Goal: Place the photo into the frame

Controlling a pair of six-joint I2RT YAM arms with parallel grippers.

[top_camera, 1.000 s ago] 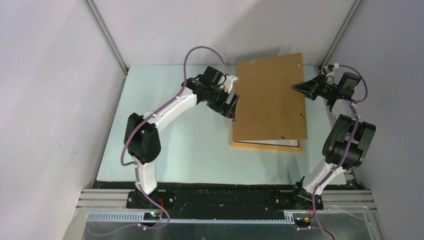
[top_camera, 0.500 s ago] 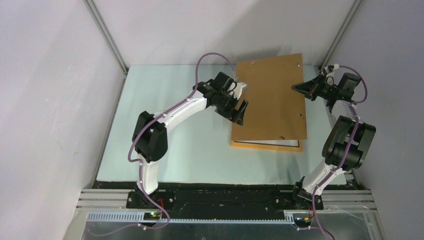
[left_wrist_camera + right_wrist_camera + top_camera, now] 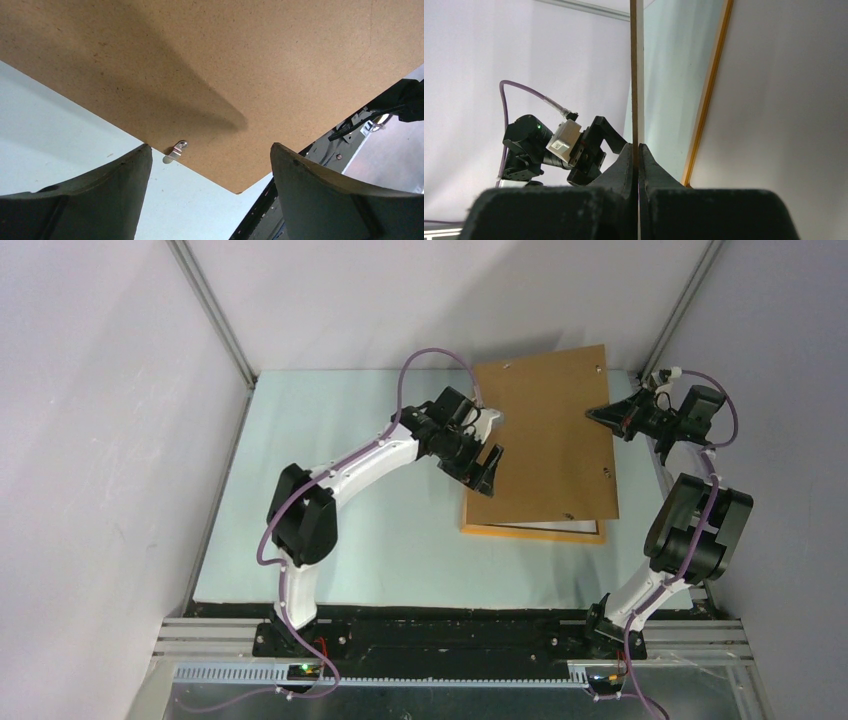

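My right gripper (image 3: 597, 416) is shut on the right edge of a plain brown backing board (image 3: 540, 440) and holds it raised over the frame. In the right wrist view the board (image 3: 634, 75) runs edge-on between the closed fingers (image 3: 638, 147). The frame, a thin orange-yellow rectangle, shows below the board's near edge (image 3: 535, 534) and as an orange rail (image 3: 709, 90). Inside it lies a white sheet (image 3: 784, 100), apparently the photo's white back. My left gripper (image 3: 485, 468) hangs open at the board's left edge, holding nothing. Its fingers (image 3: 125, 185) flank a corner of the board (image 3: 225, 75).
A small metal turn clip (image 3: 176, 150) sticks out from the board's edge. The pale blue table mat (image 3: 350, 530) stretches left and near. Metal enclosure posts (image 3: 215, 315) and walls stand close behind, and the table's right edge (image 3: 665, 490) lies under the right arm.
My left arm has swung right, and its open gripper now reaches over the board's left edge. The right gripper and board have shifted only slightly.
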